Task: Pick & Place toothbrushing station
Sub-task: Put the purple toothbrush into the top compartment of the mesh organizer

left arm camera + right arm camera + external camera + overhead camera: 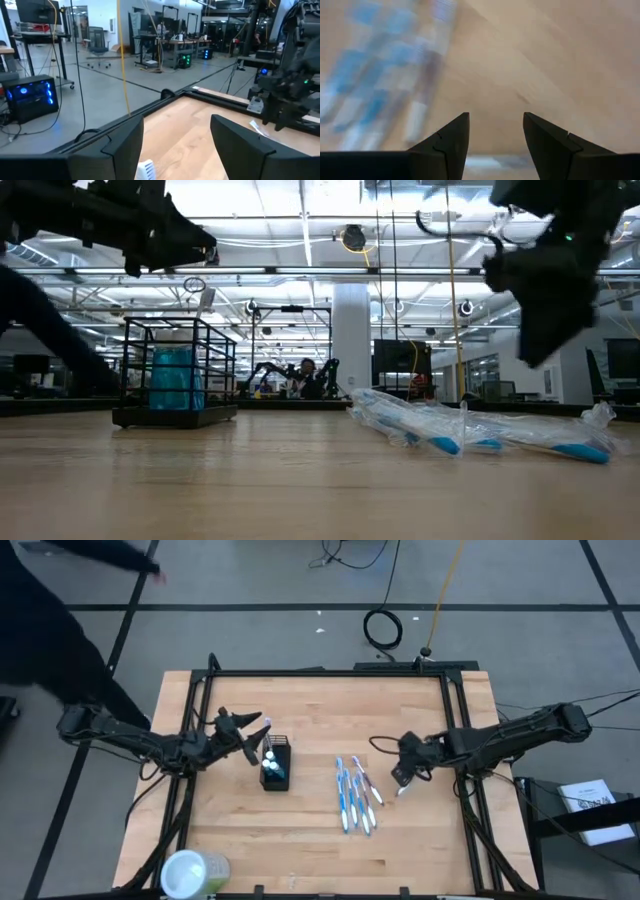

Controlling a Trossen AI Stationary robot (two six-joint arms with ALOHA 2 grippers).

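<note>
The black mesh holder (276, 766) stands upright on the table left of centre, with blue white-capped tubes (271, 772) inside; it also shows in the low view (175, 375). My left gripper (257, 736) is open just above and left of the holder. A white toothbrush head (145, 170) shows between its fingers, apart from both. Several blue-white and pinkish wrapped toothbrushes (356, 796) lie flat on the table right of centre. My right gripper (402, 778) is open and empty, raised just right of them.
A pale-green translucent round container (194, 872) lies at the table's near left edge. A person's dark sleeve (50, 630) reaches in beyond the table's far left. A black frame (330, 671) runs along the table's edges. Bare wood lies between holder and toothbrushes.
</note>
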